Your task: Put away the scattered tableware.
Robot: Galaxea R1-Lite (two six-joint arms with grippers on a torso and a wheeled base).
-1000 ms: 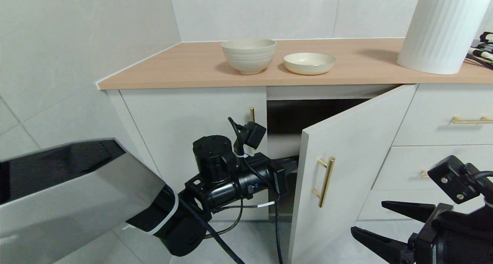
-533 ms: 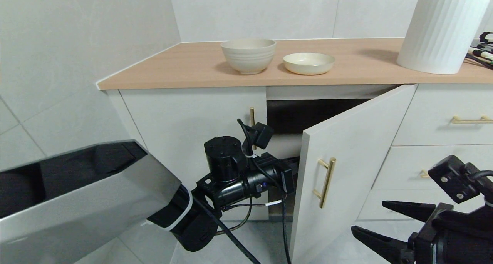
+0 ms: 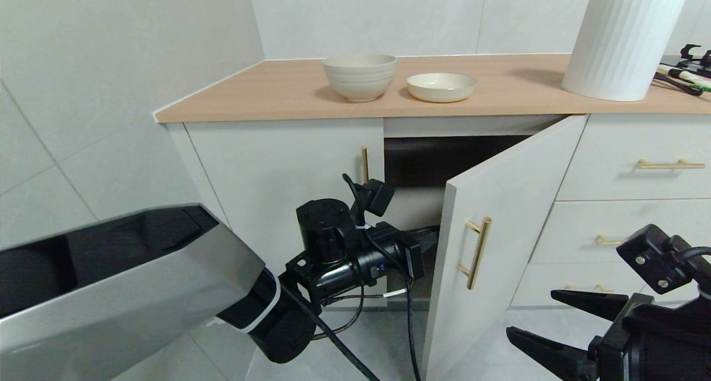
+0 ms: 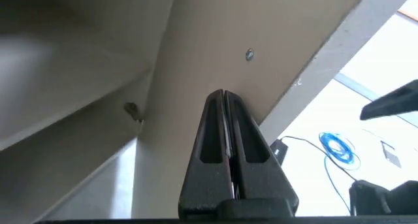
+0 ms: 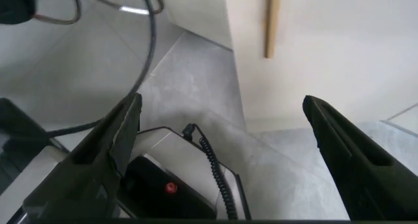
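Note:
On the wooden countertop (image 3: 266, 100) stand a cream ribbed bowl (image 3: 359, 76) and, to its right, a shallow cream dish (image 3: 441, 86). Below them the right cabinet door (image 3: 500, 225) stands partly open, showing a dark interior (image 3: 439, 159). My left gripper (image 3: 430, 235) (image 4: 223, 93) is low inside the opening, shut and empty, its tips against the door's inner face (image 4: 215, 41). My right gripper (image 3: 530, 313) (image 5: 222, 116) hangs open and empty near the floor in front of the door, level with the lower end of its gold handle (image 5: 271, 21).
A tall white ribbed container (image 3: 625, 36) stands at the counter's right, with utensils (image 3: 680, 73) beyond it. Drawers with gold handles (image 3: 669, 164) lie right of the open door. The left cabinet door (image 3: 289, 175) is closed. A tiled wall closes the left side.
My left arm has moved right, bringing its gripper up to the open door's inner side. The head camera has shifted a little. The right gripper has stayed put.

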